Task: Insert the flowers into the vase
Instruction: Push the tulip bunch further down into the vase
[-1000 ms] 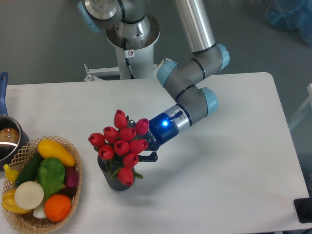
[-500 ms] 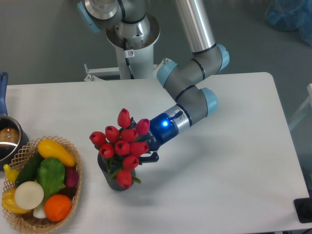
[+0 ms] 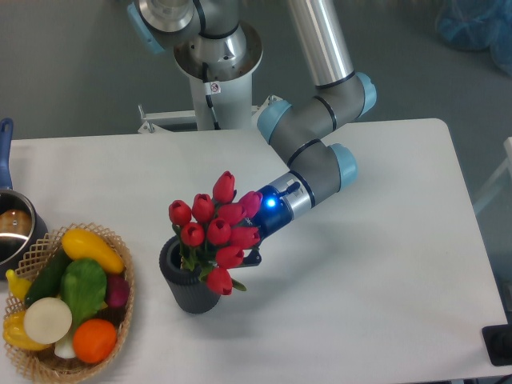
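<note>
The flowers (image 3: pixel 218 234), a bunch of red tulips with green leaves, lean to the right over the vase (image 3: pixel 190 292). Their stems reach down into the right side of its round mouth. The vase is a dark ribbed cylinder standing upright on the white table, and the left part of its mouth shows open. My gripper (image 3: pixel 245 254) comes in from the upper right, its wrist lit blue. It is opening around the flowers just under the buds. The buds hide most of it; only one dark finger (image 3: pixel 253 258) shows.
A wicker basket (image 3: pixel 120 244) of toy vegetables and fruit stands at the front left, close to the vase. Behind it, at the left edge, sits a metal pot (image 3: pixel 11 228) with a blue handle. The arm's base (image 3: pixel 216 60) stands behind the table.
The bunch has shifted up and to the right and now leans right. The left part of the vase's mouth, covered by buds before, is uncovered.
</note>
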### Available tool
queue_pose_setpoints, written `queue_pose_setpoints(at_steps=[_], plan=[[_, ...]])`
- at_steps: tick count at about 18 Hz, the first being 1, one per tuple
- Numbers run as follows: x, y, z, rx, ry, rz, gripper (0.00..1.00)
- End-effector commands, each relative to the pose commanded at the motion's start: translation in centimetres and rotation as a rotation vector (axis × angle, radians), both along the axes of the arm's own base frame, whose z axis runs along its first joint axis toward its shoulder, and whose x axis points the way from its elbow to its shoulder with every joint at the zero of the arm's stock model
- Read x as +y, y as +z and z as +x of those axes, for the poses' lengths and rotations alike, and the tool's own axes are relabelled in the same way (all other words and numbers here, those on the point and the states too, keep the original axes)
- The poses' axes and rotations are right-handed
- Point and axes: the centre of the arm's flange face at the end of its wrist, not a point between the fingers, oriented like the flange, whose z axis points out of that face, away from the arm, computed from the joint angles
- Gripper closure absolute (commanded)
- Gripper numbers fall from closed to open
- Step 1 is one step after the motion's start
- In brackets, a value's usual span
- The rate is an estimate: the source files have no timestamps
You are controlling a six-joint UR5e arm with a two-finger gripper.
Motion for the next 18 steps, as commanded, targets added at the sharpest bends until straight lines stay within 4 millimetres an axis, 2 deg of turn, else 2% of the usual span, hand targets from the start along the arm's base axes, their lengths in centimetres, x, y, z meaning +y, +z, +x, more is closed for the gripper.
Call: queue_pose_setpoints(at_steps=[8,10,14,18], plan=[[-0.1,1.0,0.0,0.051,-0.001,-0.032,0.61],[-0.1,1.2,-0.1,0.059,-0.002,-0.031,0.56],[-0.1,3.1,0.7,0.107,-0.009,-0.045,0.55],[0.0,3.7,1.0,0.122,-0.013,-0.051,0.5]])
